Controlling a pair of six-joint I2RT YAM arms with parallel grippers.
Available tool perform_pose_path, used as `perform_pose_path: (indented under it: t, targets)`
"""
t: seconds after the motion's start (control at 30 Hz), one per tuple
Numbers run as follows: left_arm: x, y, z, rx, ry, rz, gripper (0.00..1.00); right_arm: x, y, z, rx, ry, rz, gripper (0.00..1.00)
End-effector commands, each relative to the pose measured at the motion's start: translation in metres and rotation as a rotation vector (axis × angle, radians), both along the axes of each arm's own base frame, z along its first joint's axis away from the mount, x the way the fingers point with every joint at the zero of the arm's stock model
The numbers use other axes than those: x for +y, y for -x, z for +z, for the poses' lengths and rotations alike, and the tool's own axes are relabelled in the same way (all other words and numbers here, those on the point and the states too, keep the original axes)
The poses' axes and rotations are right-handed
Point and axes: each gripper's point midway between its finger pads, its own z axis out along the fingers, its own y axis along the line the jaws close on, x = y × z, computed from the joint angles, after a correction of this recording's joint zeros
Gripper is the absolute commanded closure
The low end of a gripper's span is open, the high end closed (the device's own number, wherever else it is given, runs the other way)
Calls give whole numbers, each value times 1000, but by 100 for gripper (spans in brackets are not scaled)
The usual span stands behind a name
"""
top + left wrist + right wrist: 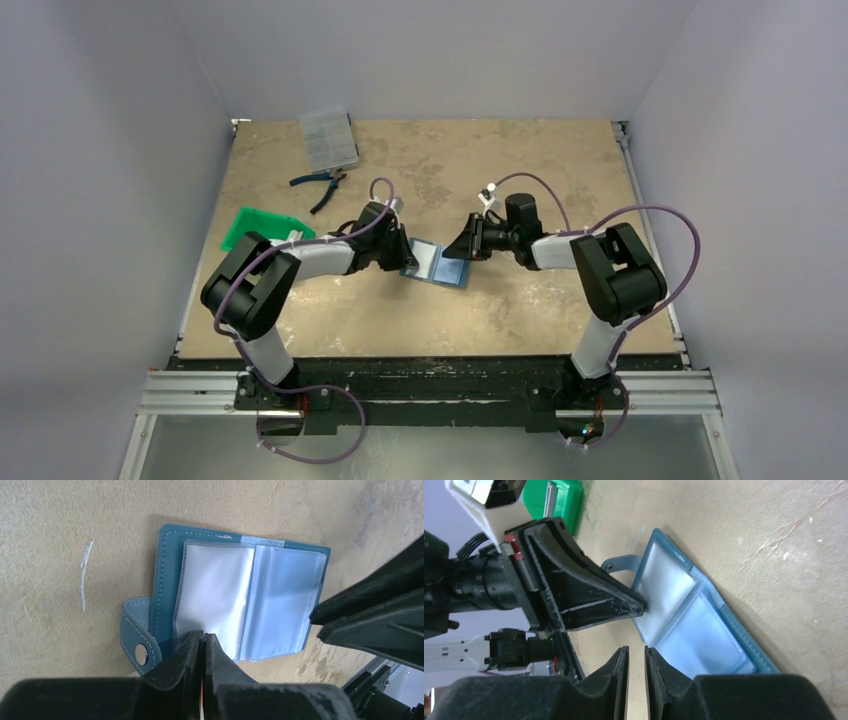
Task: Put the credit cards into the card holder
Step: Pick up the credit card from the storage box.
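Lying spread flat near the middle of the table [520,170], the teal card holder [436,263] had both clear pocket pages turned up, which left the sleeve mouths reachable. One white credit card [212,592] sat in one page, seemingly most of the way into its sleeve.

The left gripper [202,639] reached in from the holder's 9 o'clock in the overhead view. Its jaws were closed to hardly any gap and its tips were at the card's edge. I judged this to be the seating push, though whether the tips pinched that edge or only pressed on it could not be told.

The right gripper [636,652] stood at the holder's 2 o'clock, its jaws a narrow slit apart with nothing between them. Its tip was hovering above the empty bluish page, not holding the holder still.

The clasp tab [139,645] lay folded outward, away from the pockets. The green tray [262,228] sat at 9 o'clock from the holder. A pale strip showed in it from the right wrist view, perhaps another card. The pliers [320,185] and the clear compartment box [328,138] lay off at 11 o'clock, well apart.
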Motion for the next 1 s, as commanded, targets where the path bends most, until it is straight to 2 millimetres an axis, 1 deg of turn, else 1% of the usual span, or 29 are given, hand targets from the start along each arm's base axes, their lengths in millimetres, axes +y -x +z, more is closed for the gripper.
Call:
perform_pose_path:
  t: [0.0, 0.07, 0.13, 0.2, 0.27, 0.37, 0.43, 0.5, 0.57, 0.6, 0.7, 0.77, 0.9, 0.97]
  targets:
    - [5, 20, -18, 73, -16, -20, 100, -3, -4, -24, 25, 33, -12, 75]
    - [5, 20, -16, 70, -14, -21, 100, -11, 2, -47, 54, 81, -30, 75]
    - [5, 19, -13, 65, -14, -23, 100, -19, 8, -62, 67, 121, -50, 75]
    - [6, 21, -14, 68, -16, -28, 100, -22, 14, -65, 63, 129, -56, 75]
    - [5, 22, -14, 71, -12, -35, 100, -25, 14, -63, 50, 142, -63, 75]
    - [3, 23, -12, 74, -3, -42, 100, -27, 6, -57, 14, 175, -70, 74]
    - [1, 20, -5, 61, 5, -48, 100, -27, -1, -50, -9, 186, -77, 74]
    - [1, 22, 2, 68, 2, -53, 100, -23, -6, -40, -39, 189, -72, 73]
    - [-4, 19, 13, 54, 24, -69, 100, -16, -9, -30, -78, 215, -66, 73]
    - [-6, 16, 19, 48, 31, -75, 100, -9, -10, -24, -113, 230, -58, 73]
    - [-8, 14, 32, 38, 39, -84, 96, 9, -8, -4, -206, 245, -37, 71]
    - [-8, 15, 38, 33, 42, -86, 93, 14, -7, 5, -260, 255, -38, 70]
    - [-9, 15, 52, 17, 65, -71, 86, 14, -3, 13, -321, 243, -63, 68]
    - [-10, 14, 61, 11, 86, -58, 82, 15, 1, 11, -337, 225, -72, 67]
